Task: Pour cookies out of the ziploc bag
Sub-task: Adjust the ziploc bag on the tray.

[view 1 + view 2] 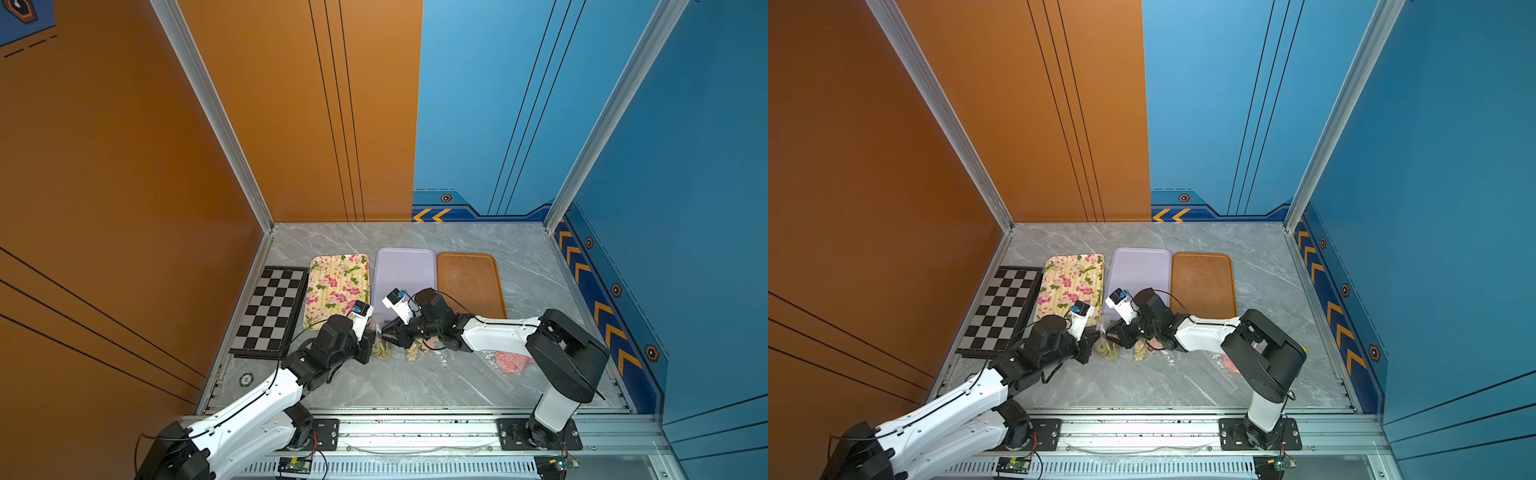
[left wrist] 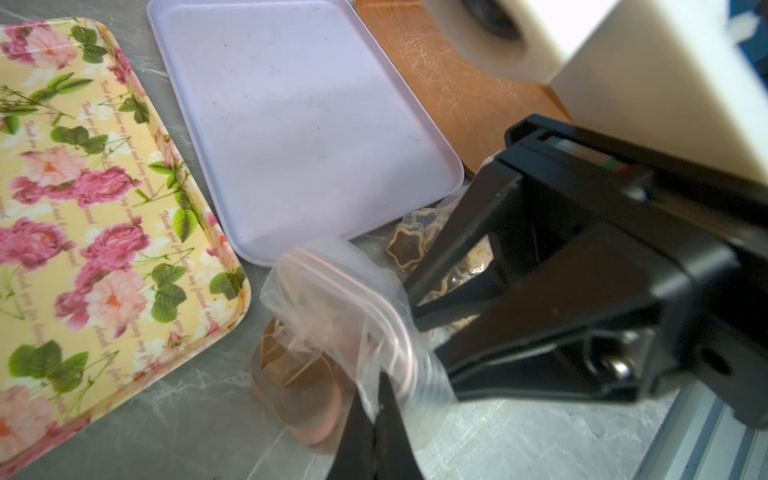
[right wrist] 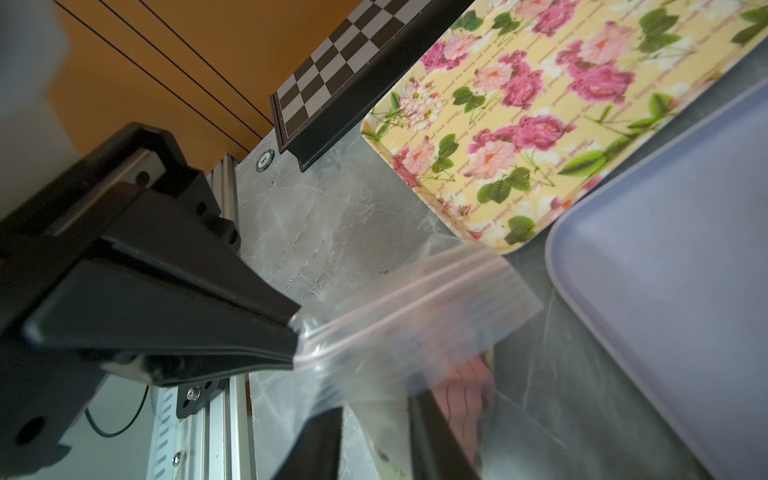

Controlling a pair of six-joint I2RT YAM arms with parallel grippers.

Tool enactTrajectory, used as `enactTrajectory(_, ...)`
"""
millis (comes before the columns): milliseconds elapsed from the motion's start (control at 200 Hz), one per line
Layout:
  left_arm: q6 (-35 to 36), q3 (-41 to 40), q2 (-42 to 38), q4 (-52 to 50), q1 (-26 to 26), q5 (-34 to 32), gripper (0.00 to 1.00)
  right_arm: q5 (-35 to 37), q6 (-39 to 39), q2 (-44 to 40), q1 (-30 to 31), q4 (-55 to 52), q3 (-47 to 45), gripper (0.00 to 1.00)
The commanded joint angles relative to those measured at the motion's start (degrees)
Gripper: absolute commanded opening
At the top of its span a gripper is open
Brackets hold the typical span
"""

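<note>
A clear ziploc bag [image 2: 332, 291] stands bunched on the grey table just in front of the lilac tray [image 2: 299, 124]. Through its film I see the cookies [image 2: 299, 378], brown and pink rounds; in both top views they show as a small pile [image 1: 382, 352] [image 1: 1111, 352]. My left gripper [image 2: 376, 399] is shut on the bag's rim beside the pink zip strip [image 3: 399, 307]. My right gripper [image 3: 374, 419] faces it from the other side, and its fingers [image 3: 432, 436] stand apart with the bag's film between them. In a top view both grippers [image 1: 376, 332] [image 1: 386, 330] meet at the bag's mouth.
A second bag with cream star-shaped cookies [image 2: 409, 247] [image 1: 415, 351] lies under my right gripper. A third bag with pink discs [image 1: 511, 361] lies by my right arm. Floral tray [image 1: 338, 286], lilac tray [image 1: 403, 270] and brown tray [image 1: 469, 282] stand side by side; a chessboard [image 1: 270, 311] lies left.
</note>
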Motion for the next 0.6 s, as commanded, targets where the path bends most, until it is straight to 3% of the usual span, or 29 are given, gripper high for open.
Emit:
enactTrajectory(0, 0.93, 0.90, -0.34, 1.45, 0.43, 1.93, 0.00, 2.48, -0.69, 0.04, 0.27, -0.59, 0.95, 0.01)
enactTrajectory(355, -2.24, 0.26, -2.55, -4.11, 0.52, -6.89, 0.00, 9.66, 2.76, -2.78, -2.06, 0.14, -2.17, 0.00)
enactTrajectory(596, -3.97, -0.55, -4.46, -6.45, 0.48, -7.84, 0.00, 14.19, 5.30, -2.65, -3.86, -2.10, -2.49, 0.00)
